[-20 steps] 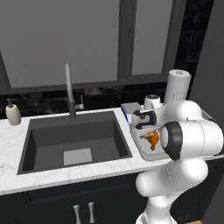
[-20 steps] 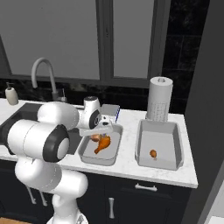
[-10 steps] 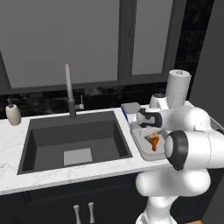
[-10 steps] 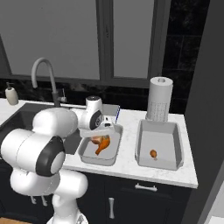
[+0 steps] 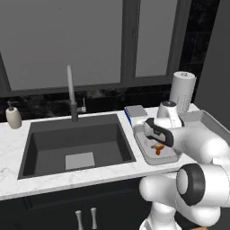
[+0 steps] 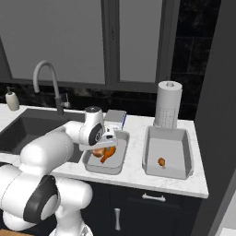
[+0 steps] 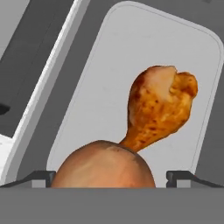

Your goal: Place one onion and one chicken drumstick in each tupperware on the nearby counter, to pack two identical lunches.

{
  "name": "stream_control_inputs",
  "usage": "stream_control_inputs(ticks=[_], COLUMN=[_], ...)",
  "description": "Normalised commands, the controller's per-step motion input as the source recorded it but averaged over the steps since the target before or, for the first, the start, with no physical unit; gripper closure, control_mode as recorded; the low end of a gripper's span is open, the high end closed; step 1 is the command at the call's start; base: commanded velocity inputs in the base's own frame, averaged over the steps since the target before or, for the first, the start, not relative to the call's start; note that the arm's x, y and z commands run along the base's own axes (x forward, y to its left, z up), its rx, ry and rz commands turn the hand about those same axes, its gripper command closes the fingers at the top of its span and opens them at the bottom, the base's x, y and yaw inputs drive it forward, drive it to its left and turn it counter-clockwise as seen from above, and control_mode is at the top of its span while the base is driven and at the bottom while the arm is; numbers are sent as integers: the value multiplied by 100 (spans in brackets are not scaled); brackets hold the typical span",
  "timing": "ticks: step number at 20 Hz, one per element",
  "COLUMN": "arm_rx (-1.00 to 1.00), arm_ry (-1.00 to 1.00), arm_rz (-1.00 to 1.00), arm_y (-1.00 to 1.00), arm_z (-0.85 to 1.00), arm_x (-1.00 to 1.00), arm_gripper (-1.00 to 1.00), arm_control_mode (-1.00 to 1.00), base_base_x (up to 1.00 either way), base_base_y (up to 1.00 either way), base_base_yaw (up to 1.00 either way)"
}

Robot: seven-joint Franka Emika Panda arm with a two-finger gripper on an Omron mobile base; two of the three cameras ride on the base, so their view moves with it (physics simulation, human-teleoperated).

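Note:
My gripper point(image 7: 111, 177) is open around a brown onion point(image 7: 105, 166), which sits between the two finger tips. It hovers just over the left grey tupperware point(image 7: 109, 87) on the white marbled counter point(image 6: 136, 156). A browned chicken drumstick point(image 7: 159, 109) lies on that tupperware's floor, just beyond the onion. From the right base view the gripper point(image 6: 105, 145) hangs low inside the left tupperware point(image 6: 120, 156), with the onion point(image 6: 97, 152) and drumstick point(image 6: 107, 156) under it. The right tupperware point(image 6: 167, 152) holds one small brown piece of food point(image 6: 161, 162).
A dark sink point(image 5: 76, 146) with a tall faucet point(image 5: 71, 94) lies left of the tupperwares. A paper towel roll point(image 6: 168, 105) stands behind the right one. A blue and white box point(image 6: 115, 119) sits behind the left one. A soap bottle point(image 5: 14, 117) stands far left.
The arm has swung and brought the hand lower over the left tupperware, now around the onion. The drumstick and the right tupperware's contents have not moved.

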Motion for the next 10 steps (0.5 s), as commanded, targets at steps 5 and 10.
stream_control_inputs(ticks=[5, 10], arm_rx=[3, 5], arm_ry=[-3, -11], arm_rz=[5, 7], arm_y=[9, 0], arm_z=[-9, -1], arm_x=[12, 20], arm_gripper=[-100, -100], arm_control_mode=[-100, -100], base_base_x=[0, 0], base_base_y=[0, 0], base_base_yaw=[0, 0])
